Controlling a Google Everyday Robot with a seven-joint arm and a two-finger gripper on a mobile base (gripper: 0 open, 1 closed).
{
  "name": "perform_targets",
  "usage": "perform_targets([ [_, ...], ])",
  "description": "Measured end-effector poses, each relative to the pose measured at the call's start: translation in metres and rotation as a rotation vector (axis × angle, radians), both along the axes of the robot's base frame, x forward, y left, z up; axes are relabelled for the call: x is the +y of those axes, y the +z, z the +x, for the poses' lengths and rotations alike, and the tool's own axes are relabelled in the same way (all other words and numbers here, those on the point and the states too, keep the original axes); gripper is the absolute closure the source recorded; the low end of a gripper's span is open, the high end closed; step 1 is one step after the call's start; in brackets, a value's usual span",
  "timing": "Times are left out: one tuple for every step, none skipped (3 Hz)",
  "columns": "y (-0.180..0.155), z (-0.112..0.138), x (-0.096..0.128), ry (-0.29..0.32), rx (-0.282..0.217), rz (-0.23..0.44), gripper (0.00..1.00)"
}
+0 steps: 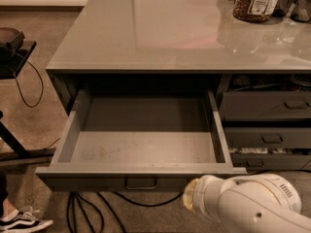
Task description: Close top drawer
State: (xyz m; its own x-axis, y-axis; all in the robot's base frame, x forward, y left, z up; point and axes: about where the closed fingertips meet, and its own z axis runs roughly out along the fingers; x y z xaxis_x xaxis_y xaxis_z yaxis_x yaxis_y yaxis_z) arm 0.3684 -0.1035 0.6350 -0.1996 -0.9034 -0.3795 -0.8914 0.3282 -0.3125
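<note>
Your top drawer (141, 149) stands pulled well out from under the grey table (146, 28) and fills the middle of the frame. Its scuffed floor shows, and its loop handle (141, 183) sits at the centre of the front, low in the frame. The white arm (257, 205) comes in from the lower right. Its pale rounded tip, probably your end effector (191, 203), sits just below the drawer front, right of the handle. You cannot tell from here whether it is open or closed, or whether it touches the front. Narrower drawers (265, 106) stack at the right, and a jar (255, 1) stands at the upper right.
</note>
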Motion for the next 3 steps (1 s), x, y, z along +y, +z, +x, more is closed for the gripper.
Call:
perform_targets([
  [0.040,0.029,-0.005,-0.030,-0.157,-0.012,1.00],
  [0.074,0.072,-0.015,-0.114,-0.202,0.000,1.00],
  [0.061,0.130,-0.016,-0.149,-0.101,-0.034,1.00],
])
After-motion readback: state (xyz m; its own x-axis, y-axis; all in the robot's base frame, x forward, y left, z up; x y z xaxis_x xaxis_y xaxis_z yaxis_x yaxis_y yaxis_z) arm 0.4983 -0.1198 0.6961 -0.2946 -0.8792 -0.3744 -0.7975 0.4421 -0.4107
